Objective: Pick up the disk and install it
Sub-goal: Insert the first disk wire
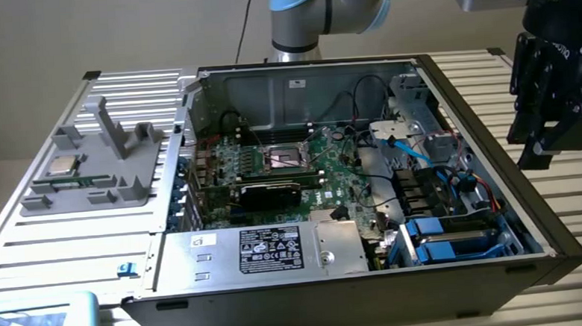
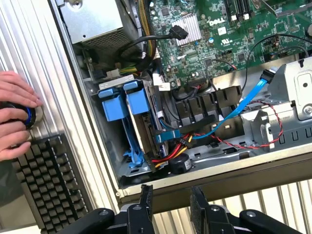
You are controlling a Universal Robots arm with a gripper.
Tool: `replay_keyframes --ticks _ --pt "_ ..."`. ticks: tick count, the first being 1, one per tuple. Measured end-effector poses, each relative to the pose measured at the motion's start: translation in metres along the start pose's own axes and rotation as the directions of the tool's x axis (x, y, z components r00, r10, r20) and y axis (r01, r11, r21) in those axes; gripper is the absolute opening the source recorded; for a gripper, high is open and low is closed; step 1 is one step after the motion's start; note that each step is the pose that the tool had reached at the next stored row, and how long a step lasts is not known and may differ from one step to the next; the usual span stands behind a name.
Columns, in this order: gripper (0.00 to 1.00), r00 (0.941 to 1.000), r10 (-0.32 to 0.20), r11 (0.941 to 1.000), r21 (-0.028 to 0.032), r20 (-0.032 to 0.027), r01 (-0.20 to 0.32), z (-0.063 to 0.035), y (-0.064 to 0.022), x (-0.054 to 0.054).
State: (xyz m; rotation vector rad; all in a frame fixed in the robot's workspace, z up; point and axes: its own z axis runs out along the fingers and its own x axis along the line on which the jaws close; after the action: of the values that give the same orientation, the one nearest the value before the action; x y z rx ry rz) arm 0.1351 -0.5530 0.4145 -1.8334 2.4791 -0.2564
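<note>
Blue plastic marks our target: the disk (image 2: 140, 103) stands on edge in the drive bay at the corner of the open computer case (image 2: 204, 178). It is just across the case wall from the gripper (image 2: 171, 204), with a second blue carrier (image 2: 113, 105) right beside it. The gripper's two black fingers (image 2: 146, 200) stand apart with nothing between them, so it holds nothing.

In the exterior view the gripper (image 1: 547, 149) hangs outside the case (image 1: 533, 217), above the slatted table (image 1: 573, 215). The disk (image 1: 445, 246) is down inside, below it and toward the exterior view's left.

Farther in from the fingertips, a blue data cable (image 2: 243, 105) loops over black cable clips, and past that lies the green motherboard (image 2: 234, 39). The silver power supply (image 1: 266, 250) fills the case corner next to the drive bay. Off to one side of the gripper, a person's hands (image 2: 14, 117) rest on a blue-ringed knob beside a black keyboard (image 2: 53, 180).
</note>
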Motion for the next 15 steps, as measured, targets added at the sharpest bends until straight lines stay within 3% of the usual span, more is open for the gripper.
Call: replay_keyframes --ticks 5,10,11,15 --pt "0.44 1.0 -0.005 1.0 0.0007 -0.0005 0.005 0.0008 -0.0024 0.0082" --pt "0.44 0.9997 -0.025 0.9997 -0.0023 0.001 0.025 0.0012 -0.0024 0.0102" --pt "0.44 0.9995 -0.031 0.9995 -0.0018 -0.0005 0.031 0.0014 -0.0022 0.0102" --pt "0.44 0.9981 -0.057 0.9984 0.0036 -0.0209 0.057 0.0018 -0.0015 0.0104"
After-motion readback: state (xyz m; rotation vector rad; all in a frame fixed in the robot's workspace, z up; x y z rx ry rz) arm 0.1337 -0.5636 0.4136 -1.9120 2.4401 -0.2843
